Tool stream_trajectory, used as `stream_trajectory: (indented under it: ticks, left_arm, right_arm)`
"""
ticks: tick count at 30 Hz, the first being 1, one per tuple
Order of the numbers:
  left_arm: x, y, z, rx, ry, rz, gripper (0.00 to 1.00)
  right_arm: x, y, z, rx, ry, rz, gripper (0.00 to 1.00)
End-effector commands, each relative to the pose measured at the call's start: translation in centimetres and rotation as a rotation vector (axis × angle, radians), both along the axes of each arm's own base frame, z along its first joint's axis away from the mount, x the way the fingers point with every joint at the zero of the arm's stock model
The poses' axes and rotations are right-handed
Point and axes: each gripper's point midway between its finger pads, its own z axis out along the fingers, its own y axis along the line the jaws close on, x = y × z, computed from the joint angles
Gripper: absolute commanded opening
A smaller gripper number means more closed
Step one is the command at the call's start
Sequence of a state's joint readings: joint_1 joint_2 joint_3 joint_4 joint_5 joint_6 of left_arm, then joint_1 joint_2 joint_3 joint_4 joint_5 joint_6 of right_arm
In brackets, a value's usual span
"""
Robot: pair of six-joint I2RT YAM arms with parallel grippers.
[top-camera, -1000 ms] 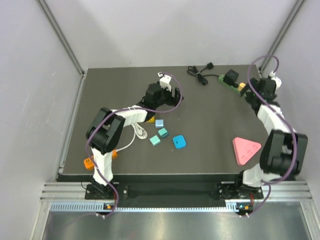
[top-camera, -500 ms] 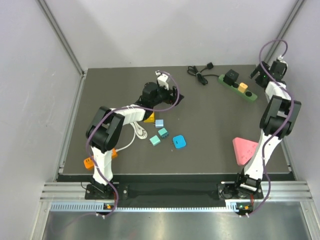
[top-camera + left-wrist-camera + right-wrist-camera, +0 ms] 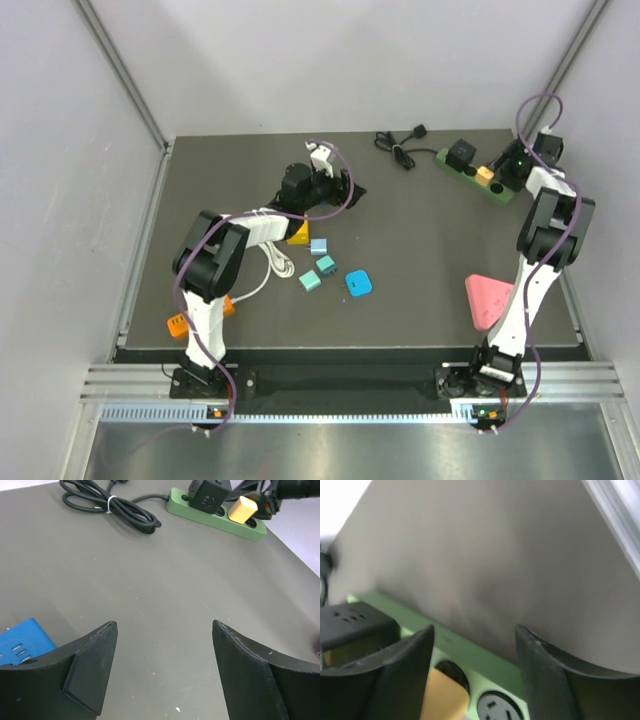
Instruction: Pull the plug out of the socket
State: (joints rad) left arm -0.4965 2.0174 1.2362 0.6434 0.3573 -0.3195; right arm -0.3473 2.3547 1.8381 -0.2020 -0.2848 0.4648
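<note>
Dark table (image 3: 420, 240) | left hand (image 3: 165, 626) spread; right hand (image 3: 474, 631) spread over socket (image 3: 465, 652), gripping nothing

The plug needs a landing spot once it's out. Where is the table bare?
Bare: between green power strip, pink triangle and blue block; also the table's far left corner. Crowded: cubes by the left gripper.

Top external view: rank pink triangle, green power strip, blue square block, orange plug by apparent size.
1. pink triangle, partly behind the right arm
2. green power strip: longer but narrower, so close
3. blue square block
4. orange plug, clearly smallest
</note>
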Motion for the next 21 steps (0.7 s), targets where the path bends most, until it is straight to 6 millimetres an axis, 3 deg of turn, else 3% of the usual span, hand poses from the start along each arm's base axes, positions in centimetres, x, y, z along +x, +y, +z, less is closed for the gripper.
stream_trajectory:
  ticks: [1,3,4,5,6,11,12,13,16,21]
  left_arm:
    - [0.5,-0.6,2.2,-0.051,-0.063,-0.022,0.80]
    - [0.4,-0.6,2.3,-0.052,-0.065,-0.025,0.80]
    - [0.4,-0.6,2.2,-0.051,-0.063,-0.024,0.80]
    - [0.4,-0.5,2.2,-0.051,-0.063,-0.022,0.80]
    - [0.4,-0.5,2.2,-0.050,-0.061,-0.024,0.80]
    - [0.3,-0.5,2.1,-0.049,-0.054,-0.027,0.79]
    - [0.2,-0.7,2.2,-0.055,-0.051,-0.032,0.78]
    - [0.1,-0.8,2.2,-0.061,-0.047,-0.039,0.78]
    - [0.0,-1.6,2.0,-0.079,-0.023,-0.061,0.75]
    - [-0.8,-4.8,1.6,-0.057,-0.017,-0.075,0.74]
  right_arm:
    - [-4.6,3.9,-0.4,0.064,0.080,0.063,0.59]
    - [-5.7,4.9,0.0,0.063,0.063,0.076,0.59]
    - [-6.1,5.8,1.8,0.062,0.030,0.091,0.59]
    - [-7.9,6.8,0.5,0.076,0.065,0.099,0.59]
    - [-8.4,7.5,0.9,0.071,0.054,0.112,0.59]
    - [-13.2,14.1,3.2,0.051,0.030,0.233,0.59]
    - [-13.6,15.0,4.8,0.043,-0.005,0.254,0.59]
    - [-14.5,16.7,4.5,0.052,0.006,0.291,0.59]
    - [-15.7,17.8,6.0,0.060,-0.019,0.311,0.62]
    - [-15.6,16.5,7.7,-0.010,-0.076,0.263,0.68]
